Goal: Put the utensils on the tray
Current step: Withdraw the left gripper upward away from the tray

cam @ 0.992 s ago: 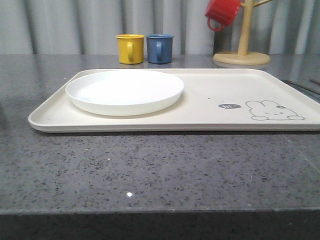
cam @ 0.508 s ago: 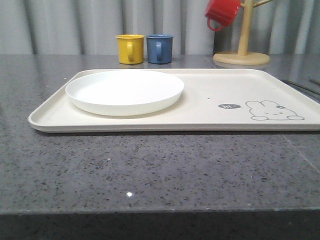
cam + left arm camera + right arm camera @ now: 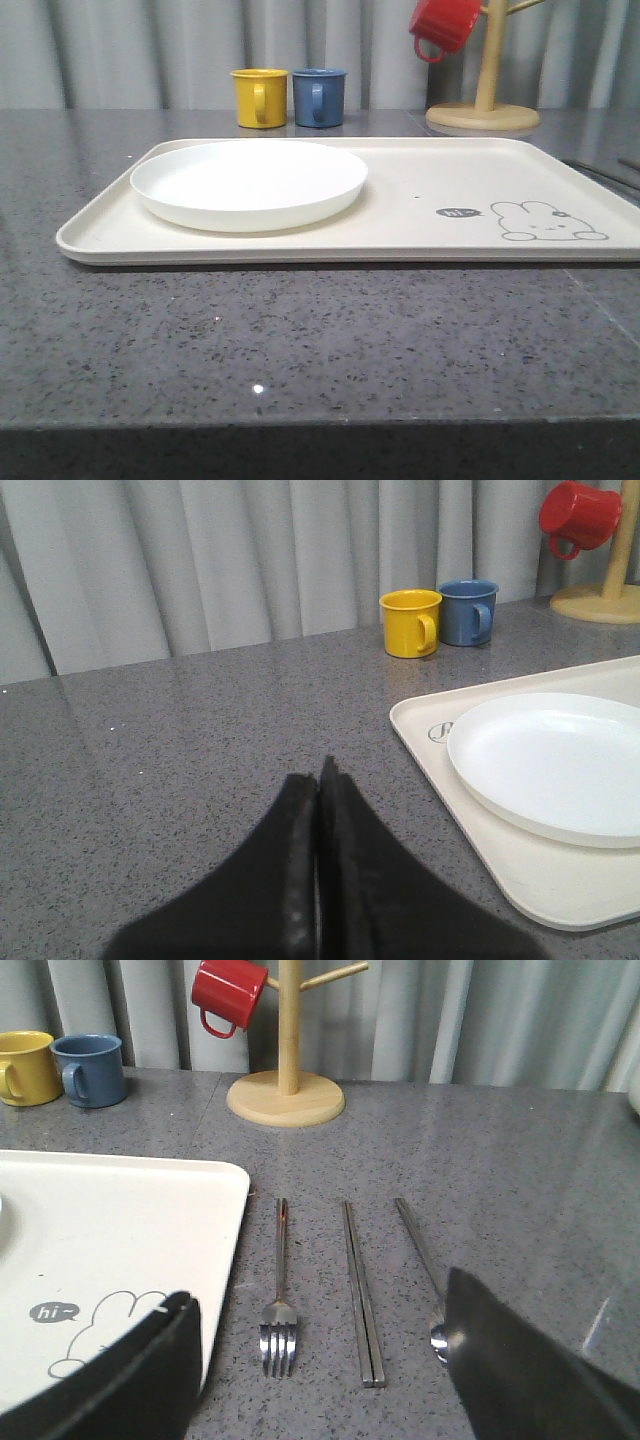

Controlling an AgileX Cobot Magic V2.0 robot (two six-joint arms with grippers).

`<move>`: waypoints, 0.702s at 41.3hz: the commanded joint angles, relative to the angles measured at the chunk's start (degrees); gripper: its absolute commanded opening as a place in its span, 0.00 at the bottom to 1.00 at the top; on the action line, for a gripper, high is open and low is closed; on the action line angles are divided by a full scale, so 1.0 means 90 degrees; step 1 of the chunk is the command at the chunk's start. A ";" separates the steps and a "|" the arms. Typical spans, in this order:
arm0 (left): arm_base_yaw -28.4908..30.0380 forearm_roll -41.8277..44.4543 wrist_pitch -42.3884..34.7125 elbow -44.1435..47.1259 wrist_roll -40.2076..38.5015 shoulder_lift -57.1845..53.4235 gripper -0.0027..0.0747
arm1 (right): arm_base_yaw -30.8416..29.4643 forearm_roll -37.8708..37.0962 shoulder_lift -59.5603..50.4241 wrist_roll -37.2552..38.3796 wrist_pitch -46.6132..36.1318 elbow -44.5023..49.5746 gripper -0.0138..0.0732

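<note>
Cream tray (image 3: 420,215) on a speckled grey countertop (image 3: 300,340), bearing a printed bunny outline (image 3: 548,222) and, just left of it, a small grey speech bubble (image 3: 458,212) whose script reads "hi~" in the right wrist view. A second printed mark at the tray's left end, seen from the left wrist camera, is half covered by the plate and cannot be read.

The white plate (image 3: 249,184) sits on the left half of the tray. Beyond the tray's far edge stand a yellow mug (image 3: 260,97) and a blue mug (image 3: 319,96), side by side; farther right, a wooden mug tree (image 3: 485,100) carries a red mug (image 3: 444,26). Grey curtains (image 3: 150,50) close the background.

The right wrist view shows what the front view cuts off: the fork (image 3: 279,1293), the chopsticks (image 3: 361,1292) and the spoon (image 3: 424,1263) lie parallel on the countertop to the right of the tray, fork nearest its rim, none touching it. The spoon's bowl is partly hidden behind one finger.

Right gripper (image 3: 320,1380): fingers spread wide, holding nothing, above the utensils' near ends. Left gripper (image 3: 318,780): fingers pressed together, empty, over bare countertop left of the tray.
</note>
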 commanded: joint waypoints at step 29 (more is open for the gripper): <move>0.0008 -0.0058 -0.0543 -0.0163 -0.0063 0.0039 0.01 | -0.0042 -0.0074 0.2805 0.0000 0.0303 -0.1807 0.60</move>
